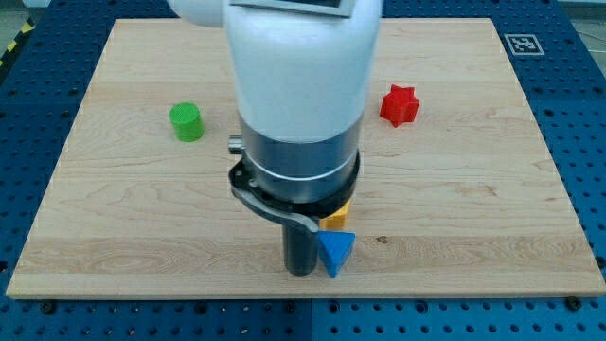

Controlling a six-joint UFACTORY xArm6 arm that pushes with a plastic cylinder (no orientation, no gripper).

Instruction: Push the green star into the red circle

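A green round block (187,121) sits at the view's left on the wooden board (473,208). A red star block (399,104) sits at the upper right. I see no green star and no red circle; the arm's wide body hides the middle of the board. My tip (300,273) rests near the board's bottom edge, touching or almost touching the left side of a blue triangular block (336,252). The tip is far from both the green and the red block.
A yellow-orange block (335,216) peeks out from under the arm just above the blue block; its shape is mostly hidden. The board's bottom edge (303,296) lies close below the tip. A marker tag (522,44) sits past the top right corner.
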